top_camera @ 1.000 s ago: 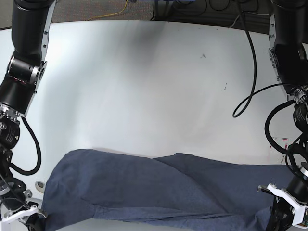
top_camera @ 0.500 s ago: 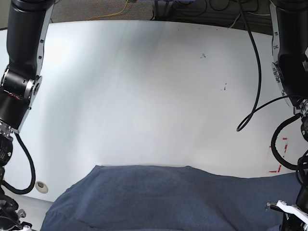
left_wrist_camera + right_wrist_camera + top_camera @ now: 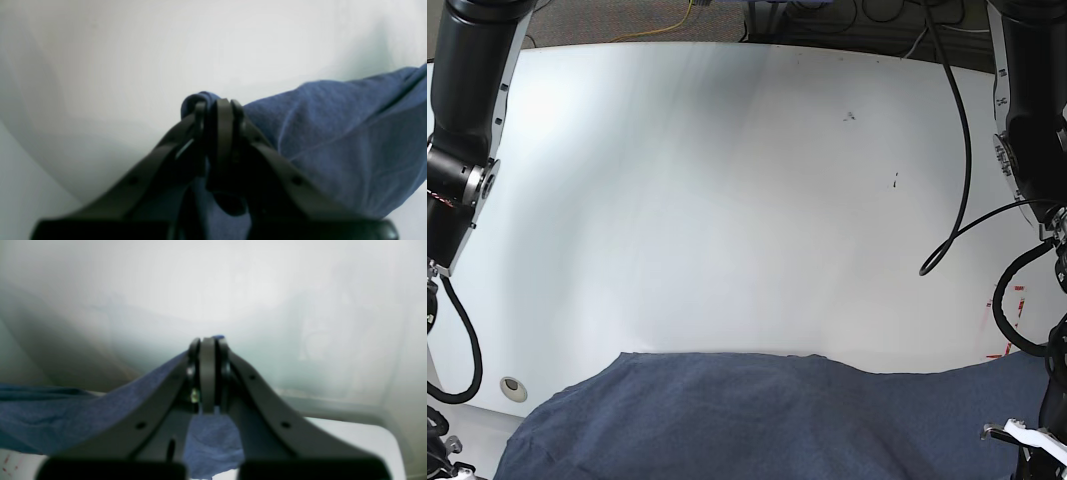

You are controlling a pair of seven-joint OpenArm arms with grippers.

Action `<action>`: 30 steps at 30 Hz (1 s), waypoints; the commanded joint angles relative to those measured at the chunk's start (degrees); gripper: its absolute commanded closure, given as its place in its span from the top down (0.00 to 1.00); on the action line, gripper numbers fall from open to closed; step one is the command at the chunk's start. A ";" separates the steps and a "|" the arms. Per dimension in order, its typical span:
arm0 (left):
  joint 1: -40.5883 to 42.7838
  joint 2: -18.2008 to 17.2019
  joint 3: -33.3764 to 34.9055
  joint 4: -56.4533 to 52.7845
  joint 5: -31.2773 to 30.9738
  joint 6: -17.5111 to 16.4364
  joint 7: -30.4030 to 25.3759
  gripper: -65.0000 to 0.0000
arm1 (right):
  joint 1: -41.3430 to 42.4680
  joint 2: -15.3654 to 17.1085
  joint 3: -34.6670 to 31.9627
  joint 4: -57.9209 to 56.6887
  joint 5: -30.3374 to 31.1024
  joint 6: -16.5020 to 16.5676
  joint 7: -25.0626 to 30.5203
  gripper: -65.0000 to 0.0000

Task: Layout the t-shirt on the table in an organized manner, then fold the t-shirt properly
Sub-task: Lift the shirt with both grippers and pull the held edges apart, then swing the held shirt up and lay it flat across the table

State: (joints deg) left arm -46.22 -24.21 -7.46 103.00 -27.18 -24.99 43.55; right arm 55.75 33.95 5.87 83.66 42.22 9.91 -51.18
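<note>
The dark navy-grey t-shirt (image 3: 757, 415) is stretched along the bottom of the base view, its plain side showing, over the near part of the white table (image 3: 727, 200). My left gripper (image 3: 218, 106) is shut on a bunched edge of the t-shirt (image 3: 333, 133), which hangs away to the right. My right gripper (image 3: 208, 341) is shut on another edge of the t-shirt (image 3: 83, 413), which runs off to the left. In the base view both grippers are partly in view at the bottom corners; the arms show at the two sides.
A round grommet hole (image 3: 514, 388) sits at the near left of the table. Red tape marks (image 3: 1009, 320) lie at the right edge beside a looping black cable (image 3: 957, 200). Small dark specks (image 3: 894, 181) mark the far right of the tabletop.
Both arms have risen. The t-shirt has gone from a creased, held-up shape to a taut smooth span, its top edge lower in the base view.
</note>
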 commanded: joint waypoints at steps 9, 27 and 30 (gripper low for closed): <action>-0.42 -0.28 -0.14 3.33 -2.40 0.51 -1.84 0.00 | -3.57 3.54 0.68 10.10 0.55 -0.29 1.99 0.00; 12.68 -0.72 -6.03 6.32 -5.48 0.51 -1.84 0.00 | -24.41 4.59 11.23 23.90 0.64 -0.02 1.99 0.00; 15.67 -0.72 -8.23 7.55 -5.57 0.51 -1.84 0.00 | -28.36 4.59 13.08 26.36 0.64 -0.02 1.99 0.00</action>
State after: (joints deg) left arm -30.87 -24.16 -14.17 108.95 -32.23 -24.91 43.86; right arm 28.32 37.30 17.26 107.81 42.76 10.02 -51.09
